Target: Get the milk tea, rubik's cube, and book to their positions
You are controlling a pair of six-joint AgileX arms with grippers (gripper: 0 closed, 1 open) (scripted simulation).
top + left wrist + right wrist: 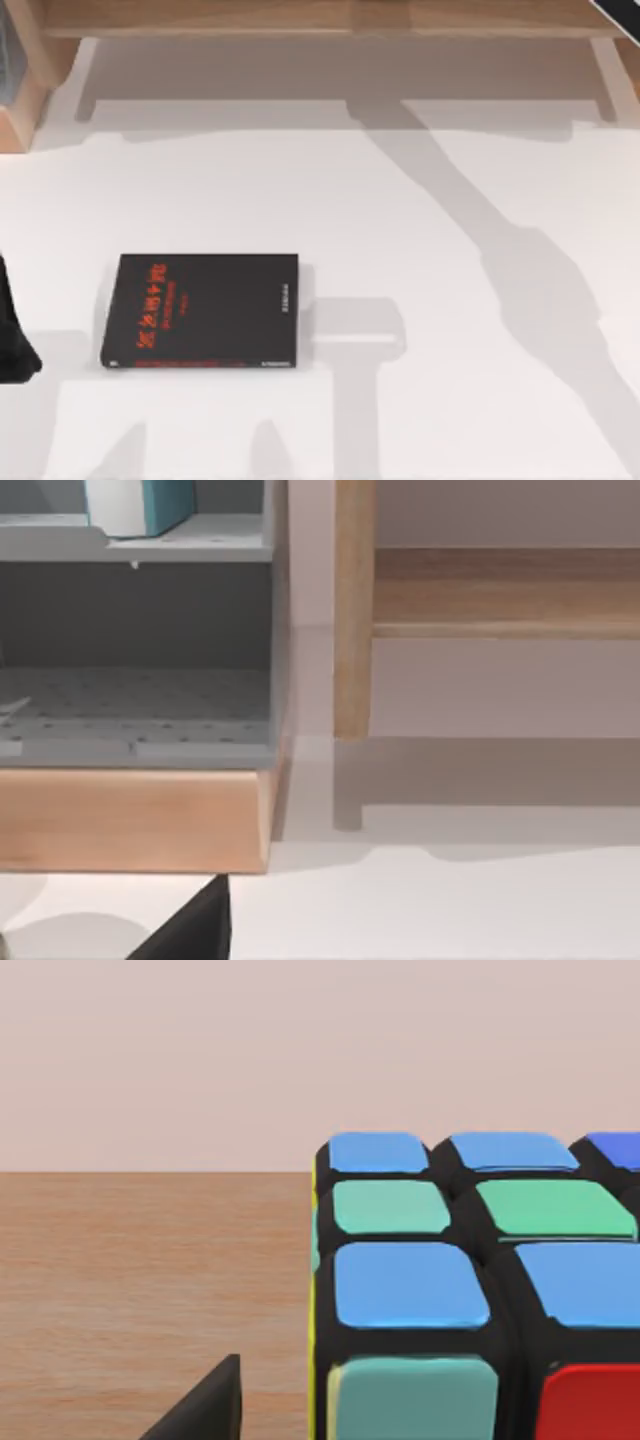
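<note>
White table (pixel 450 300) — black book (pixel 205 310) left; Rubik's cube (pixel 470 1290) on wood.

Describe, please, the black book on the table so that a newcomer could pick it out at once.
Start at the white table seen from above and go to its left half, toward the near edge. There the black book lies flat with its cover up. Red lettering on the cover and along its near edge marks it out from the light-blue book standing in the grey shelf unit.
</note>
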